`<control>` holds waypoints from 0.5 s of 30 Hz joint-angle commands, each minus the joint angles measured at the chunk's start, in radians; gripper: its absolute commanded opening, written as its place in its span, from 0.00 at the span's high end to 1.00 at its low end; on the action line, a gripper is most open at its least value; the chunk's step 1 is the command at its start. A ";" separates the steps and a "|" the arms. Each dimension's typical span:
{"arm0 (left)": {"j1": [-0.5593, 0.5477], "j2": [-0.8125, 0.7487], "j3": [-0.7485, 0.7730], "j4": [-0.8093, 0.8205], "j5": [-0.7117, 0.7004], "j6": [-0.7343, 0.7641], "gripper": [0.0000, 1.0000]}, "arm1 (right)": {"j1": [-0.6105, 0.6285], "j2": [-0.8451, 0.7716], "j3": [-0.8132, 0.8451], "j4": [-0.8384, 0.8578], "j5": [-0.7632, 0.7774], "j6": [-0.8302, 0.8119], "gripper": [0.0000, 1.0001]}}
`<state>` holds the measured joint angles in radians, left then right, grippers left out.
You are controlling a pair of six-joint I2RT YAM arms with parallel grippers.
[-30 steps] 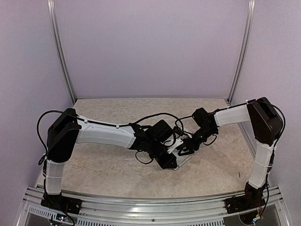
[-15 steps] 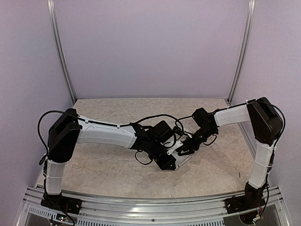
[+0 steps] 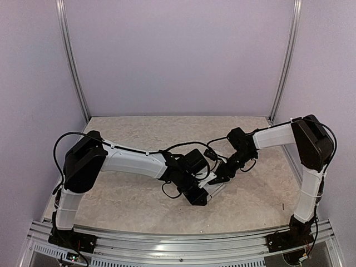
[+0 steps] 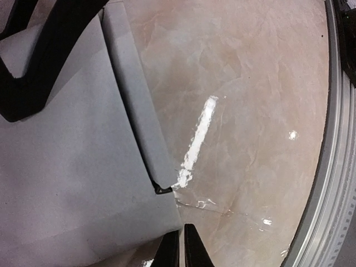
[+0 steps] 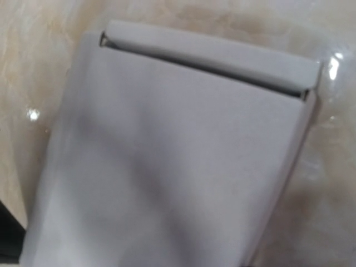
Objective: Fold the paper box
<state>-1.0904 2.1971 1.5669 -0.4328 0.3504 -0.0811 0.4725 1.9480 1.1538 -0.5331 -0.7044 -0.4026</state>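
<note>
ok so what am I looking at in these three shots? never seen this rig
Two robot arms are bolted at the near edge of a table, and each ends in a two-finger gripper. The wide picture comes from a fixed camera above and behind them. The two close-ups come from cameras on the wrists.

One thing lies on the marbled tabletop: the paper box, pale grey card with a flap along one end. Both grippers are down at it. The left gripper has its fingertips almost together at a corner of the box; I can't tell if they pinch card. The right gripper is right over the box, jaws unclear.
</note>
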 commanded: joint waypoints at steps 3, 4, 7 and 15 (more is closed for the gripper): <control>0.014 0.052 0.043 0.074 -0.029 0.003 0.94 | 0.007 0.100 -0.041 -0.047 0.138 -0.020 0.55; 0.016 0.058 0.044 0.079 -0.030 0.001 0.94 | 0.006 0.101 -0.042 -0.048 0.138 -0.021 0.55; 0.025 0.071 0.050 0.091 -0.031 -0.008 0.94 | 0.006 0.101 -0.044 -0.049 0.139 -0.022 0.55; 0.061 0.109 0.085 0.105 -0.045 -0.050 0.94 | 0.007 0.106 -0.045 -0.051 0.131 -0.022 0.55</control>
<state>-1.0756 2.2356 1.5997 -0.4351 0.3935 -0.1013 0.4679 1.9614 1.1595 -0.5270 -0.7258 -0.4023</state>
